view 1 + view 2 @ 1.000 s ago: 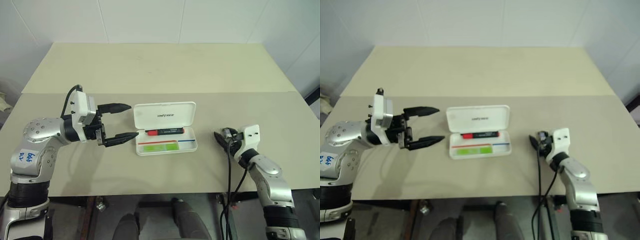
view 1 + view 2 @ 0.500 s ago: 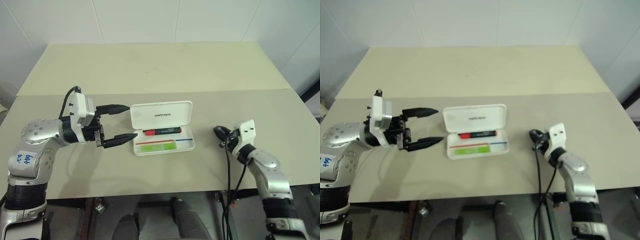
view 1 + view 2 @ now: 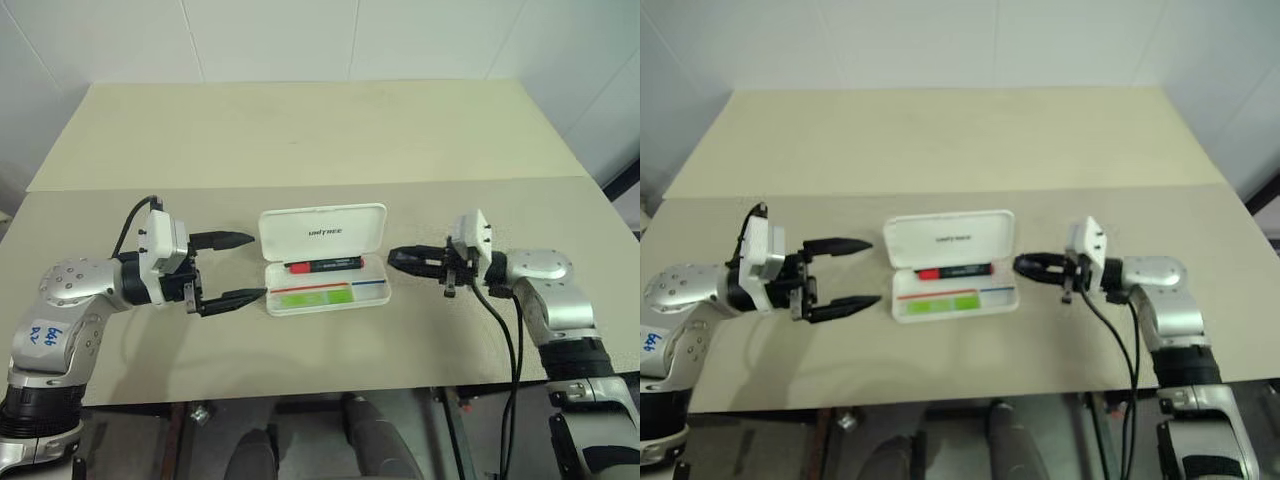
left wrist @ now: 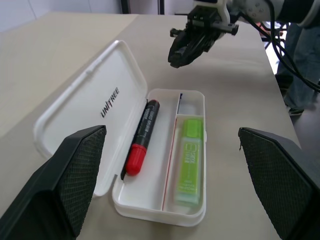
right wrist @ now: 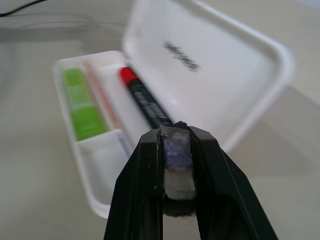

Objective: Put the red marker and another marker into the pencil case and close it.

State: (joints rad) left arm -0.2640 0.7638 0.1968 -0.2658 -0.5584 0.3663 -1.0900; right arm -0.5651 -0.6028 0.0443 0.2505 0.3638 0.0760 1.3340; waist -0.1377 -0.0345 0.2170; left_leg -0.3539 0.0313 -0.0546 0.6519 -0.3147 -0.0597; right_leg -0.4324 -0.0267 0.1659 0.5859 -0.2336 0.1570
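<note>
2 markers, red marker [image 4: 141, 144] + green highlighter [image 4: 190, 159], in pencil case [image 3: 322, 233]; lid open. Left gripper [image 3: 228, 270] fingers wide, right gripper [image 3: 399, 259] fingers pinched on small eraser-like block [image 5: 177, 166]. Next: put block in case.

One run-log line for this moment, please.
white hinged plastic pencil case: open | black red-capped marker: inside | green highlighter: inside | left gripper: jaws open, beside case | right gripper: jaws shut
</note>
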